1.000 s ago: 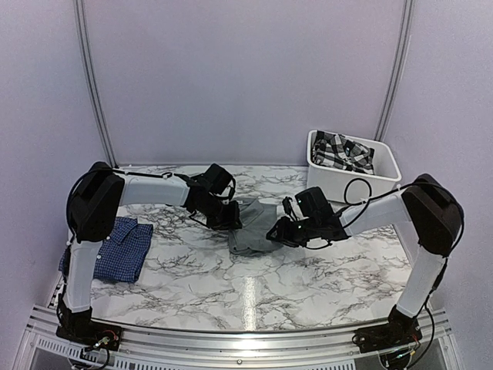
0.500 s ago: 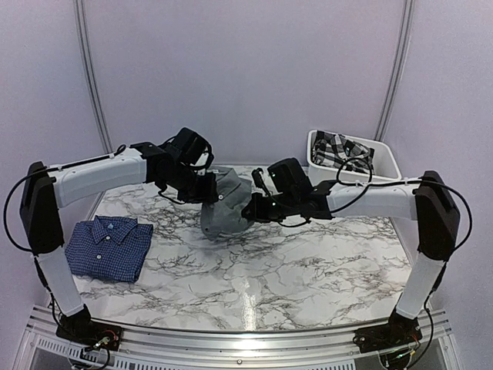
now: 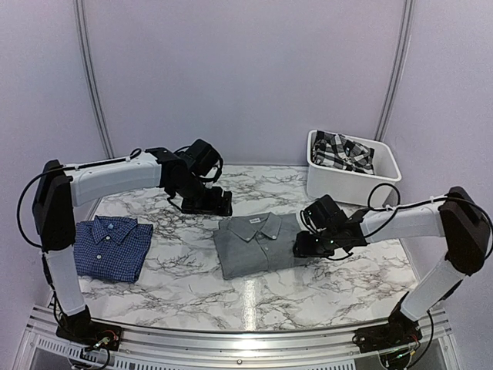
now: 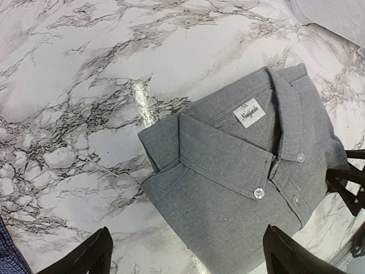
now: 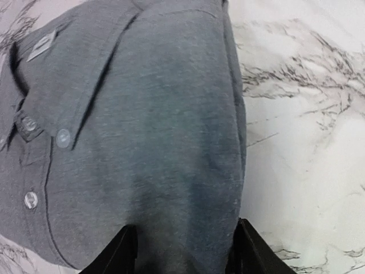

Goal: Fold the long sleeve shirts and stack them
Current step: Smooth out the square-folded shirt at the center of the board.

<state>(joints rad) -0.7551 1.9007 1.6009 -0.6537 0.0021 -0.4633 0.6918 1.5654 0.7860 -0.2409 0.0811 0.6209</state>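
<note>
Status: grey shirt [image 3: 258, 244] lies folded flat in the middle of the table [image 3: 308, 297], collar to the rear. Blue check shirt [image 3: 112, 247] is folded near the table's left edge, well apart from the grey one, with a strip of bare marble between them. We see open marble along the whole near side too. Bin [image 3: 339, 189] sits at the right rear corner with plaid cloth [image 3: 343, 150] in it.

Left gripper [image 3: 206, 202] is just behind the grey shirt's far left corner. Its fingers [image 4: 91, 257] are spread wide with nothing in them.

Right gripper [image 3: 302, 245] is low at the shirt's right edge. Right wrist view shows it partway open, straddling that folded edge. The cloth between its fingers [image 5: 121, 251] lies flat, not bunched. Whether the tips touch it, we can't tell.

Both wrist views show the collar label [image 4: 249, 112] and buttons [image 4: 259, 193] clearly. Only the top view gives us the bin and the whole blue shirt. The left wrist catches just a sliver of blue check at its bottom-left corner.
</note>
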